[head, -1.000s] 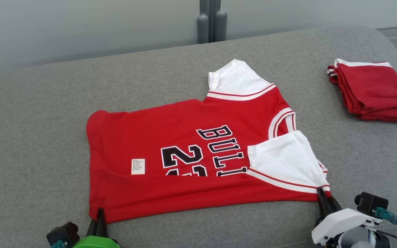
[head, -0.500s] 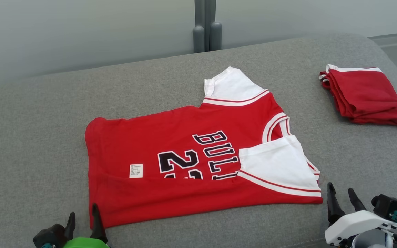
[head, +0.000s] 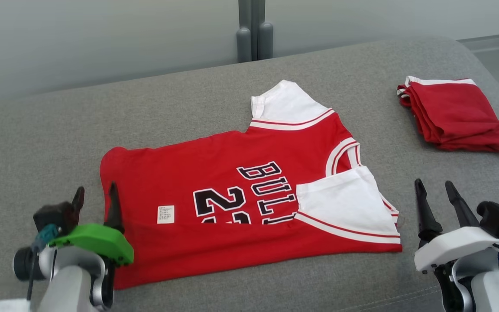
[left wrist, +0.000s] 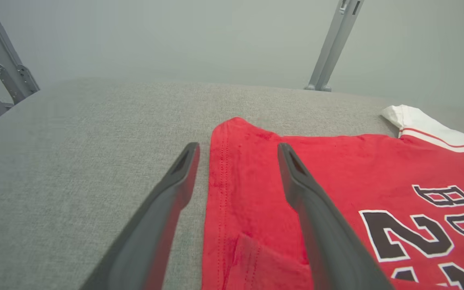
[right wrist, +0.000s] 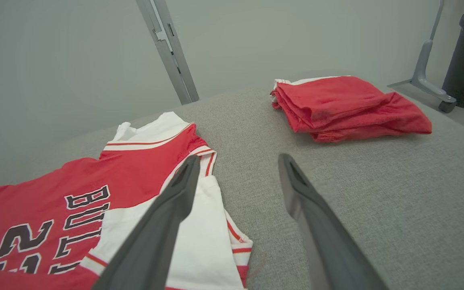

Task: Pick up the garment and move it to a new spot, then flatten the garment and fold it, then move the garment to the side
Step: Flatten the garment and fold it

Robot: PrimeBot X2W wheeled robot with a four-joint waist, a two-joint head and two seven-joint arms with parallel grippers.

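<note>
Left gripper point(head: 96, 189), right gripper point(head: 433, 183) are lifting off jersey point(head: 215, 164), jaws apart | grey cushion point(head: 59, 125) is stretching beneath, pale wall point(head: 102, 34) ahead | folded red garment point(head: 457, 112) is lying beyond right gripper

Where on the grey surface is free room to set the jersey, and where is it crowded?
Free: the cushion left of and behind the red jersey. A narrower bare strip lies between jersey and folded red garment. Crowded: the right end, where that garment lies.
</note>
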